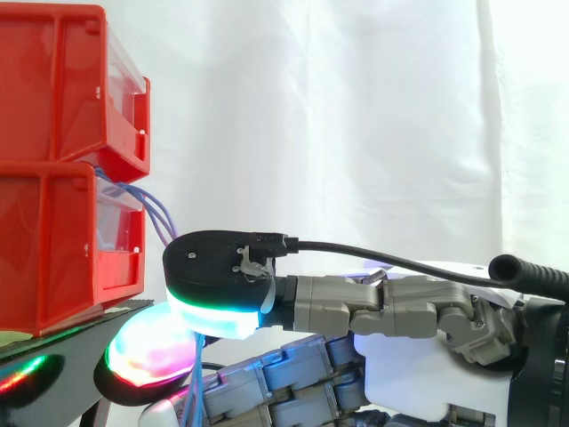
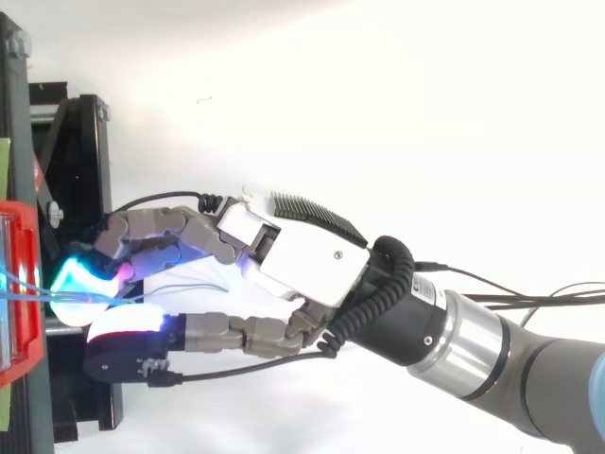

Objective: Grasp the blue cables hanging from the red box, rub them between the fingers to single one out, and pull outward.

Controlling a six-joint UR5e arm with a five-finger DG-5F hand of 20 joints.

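Observation:
Two red boxes are stacked at the left, an upper one [image 1: 62, 89] above a lower one [image 1: 53, 249]. Thin blue cables [image 1: 153, 212] come out at the seam between them and drop to the right. My hand [image 2: 302, 255] reaches in from the right, level with the lower box. The cables run down between its thumb, whose pad glows cyan and green, and the magenta-glowing fingertips [image 1: 151, 351]. They show again below the pads. Thumb and fingers are closed together on the cables. From above, the cables [image 2: 26, 288] stretch from the red box rim [image 2: 21, 284] to the cyan fingertips.
The black stand [image 2: 71, 132] carries the boxes at the left, its shelf edge just left of my fingertips. A white curtain [image 1: 356, 116] hangs behind, and a white surface [image 2: 397, 113] lies beneath the arm.

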